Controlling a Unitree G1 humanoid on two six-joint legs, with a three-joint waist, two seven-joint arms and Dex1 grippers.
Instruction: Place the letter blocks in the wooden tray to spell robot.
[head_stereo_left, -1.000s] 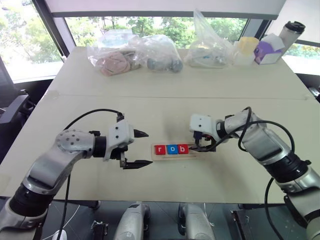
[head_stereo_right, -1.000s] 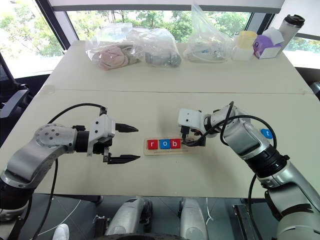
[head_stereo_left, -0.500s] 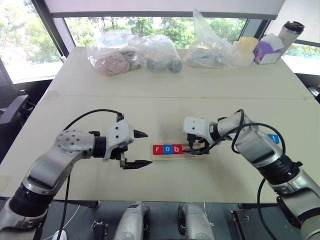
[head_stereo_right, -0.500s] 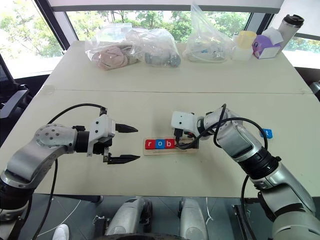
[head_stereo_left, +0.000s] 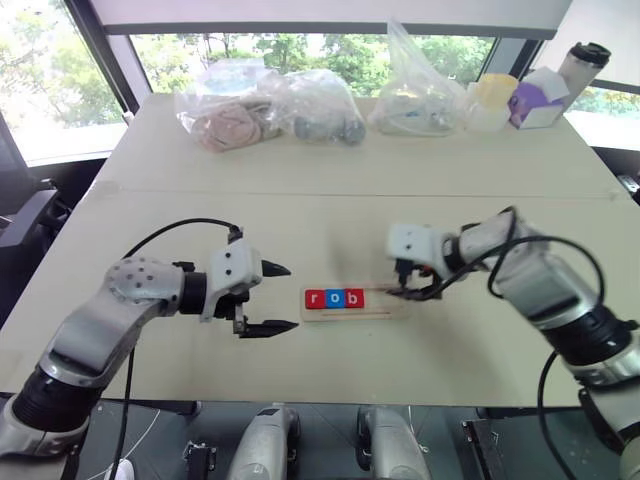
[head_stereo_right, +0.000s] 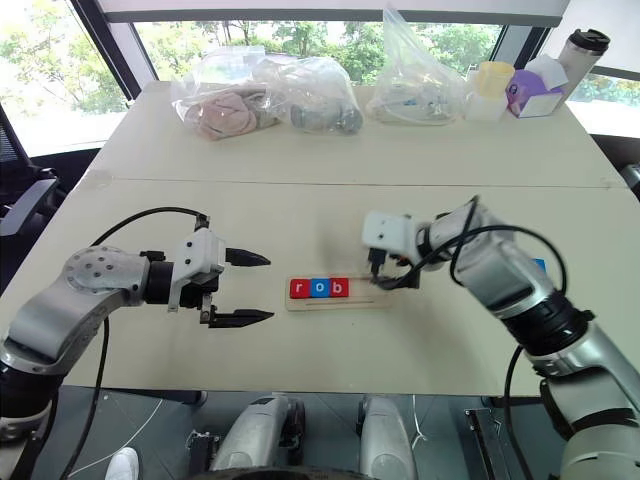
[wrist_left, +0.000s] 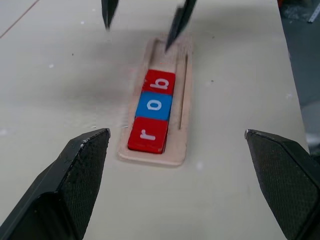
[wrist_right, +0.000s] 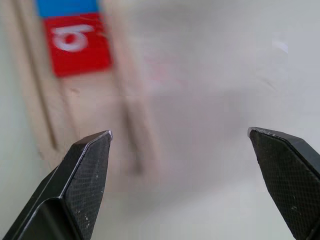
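Note:
The wooden tray lies near the table's front edge. Three letter blocks sit in its left part: red r, blue o and red b. The tray's right part is bare. My right gripper hangs open just above the tray's right end, holding nothing. My left gripper stands open left of the tray, pointing at it, and is also empty. In the left wrist view the row reads r, o, b. A bit of a blue block shows behind my right forearm.
Clear plastic bags with soft items lie along the table's far side. At the far right stand a yellow cup, a purple and white box and a tumbler. A seam runs across the tabletop.
My right gripper pushed left along the tray, and the three blocks closed up toward its left end. It then lifted and drew back to the right. The left gripper stayed put.

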